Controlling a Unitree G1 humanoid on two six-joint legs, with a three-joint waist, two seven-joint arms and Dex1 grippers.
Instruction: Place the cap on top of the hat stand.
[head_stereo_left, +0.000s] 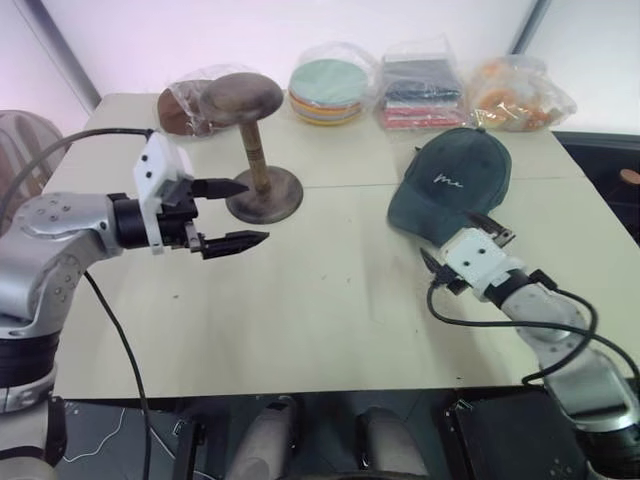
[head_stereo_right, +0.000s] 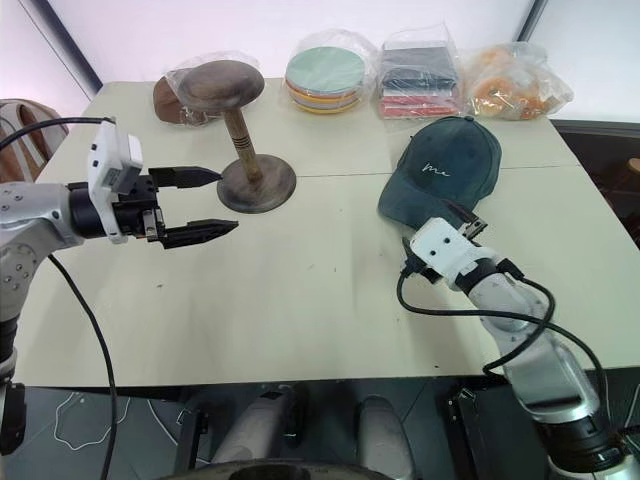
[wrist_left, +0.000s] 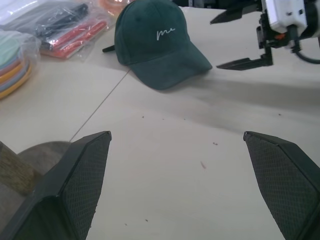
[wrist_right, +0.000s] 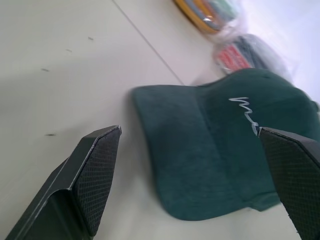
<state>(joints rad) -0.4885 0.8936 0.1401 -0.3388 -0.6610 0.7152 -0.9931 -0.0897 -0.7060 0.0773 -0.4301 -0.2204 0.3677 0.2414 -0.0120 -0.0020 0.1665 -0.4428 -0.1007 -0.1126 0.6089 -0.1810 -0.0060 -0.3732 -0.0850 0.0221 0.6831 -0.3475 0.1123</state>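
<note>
The dark green cap (head_stereo_left: 455, 170) lies on the table's right half, brim toward me, white script on its front. My right gripper (head_stereo_left: 455, 240) is open and level, right at the brim's near edge; in the right wrist view the cap (wrist_right: 210, 155) lies just ahead between the spread fingers (wrist_right: 95, 175), which are not closed on it. The brown wooden hat stand (head_stereo_left: 252, 120) stands upright at the back left, its domed top bare. My left gripper (head_stereo_left: 252, 212) hovers open and empty just in front of the stand's round base (head_stereo_left: 270, 200).
Along the table's far edge lie several plastic bags: a brown item (head_stereo_left: 180, 108), stacked coloured discs (head_stereo_left: 328, 90), folded cloths (head_stereo_left: 420, 92) and orange things (head_stereo_left: 515, 92). A seam (head_stereo_left: 350, 185) runs across the table. The near middle is bare tabletop (head_stereo_left: 320, 300).
</note>
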